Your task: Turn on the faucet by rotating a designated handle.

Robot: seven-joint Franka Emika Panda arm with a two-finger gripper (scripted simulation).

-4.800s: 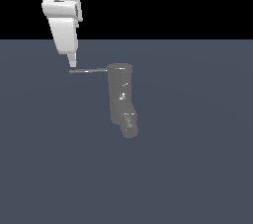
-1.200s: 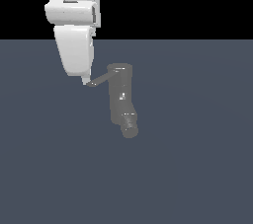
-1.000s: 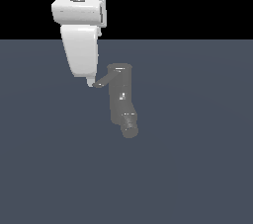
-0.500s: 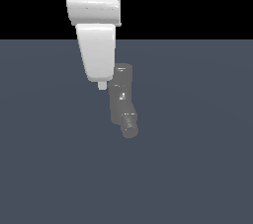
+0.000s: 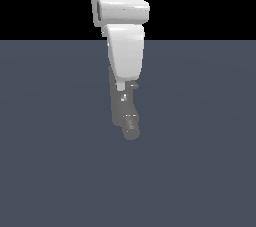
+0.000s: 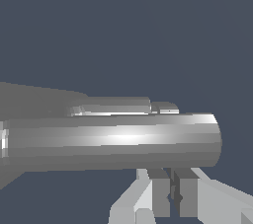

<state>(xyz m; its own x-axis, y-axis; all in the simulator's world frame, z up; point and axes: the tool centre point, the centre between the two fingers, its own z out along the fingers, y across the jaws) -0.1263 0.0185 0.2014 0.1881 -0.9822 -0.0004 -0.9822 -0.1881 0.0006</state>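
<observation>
In the exterior view, the white arm has moved toward the exterior view's right since the earlier frames and now stands directly in front of the faucet (image 5: 129, 116), covering the top of the grey cylinder. Earlier, the handle projected from the cylinder's top toward the exterior view's left; it then swung progressively inward as the arm advanced. In this view the handle is mostly hidden behind the arm, its end showing just right of the fingertip, and the lower cylinder body and the angled spout with its round dark nozzle remain visible below the arm. The gripper (image 5: 121, 86) appears only as a narrow white tip at the upper part of the cylinder; finger spacing cannot be read here. The faucet stands on the flat grey-blue floor (image 5: 50, 161), in the same place as before. The wrist view supplies what the exterior view lacks. A long grey cylinder, apparently the handle (image 6: 113, 141), crosses the frame at close range, with further grey faucet parts behind it. The gripper (image 6: 172, 193) lies just beside this cylinder, its two fingers (image 6: 159, 193) drawn together with only a thin dark seam between them, gripping nothing visible.
</observation>
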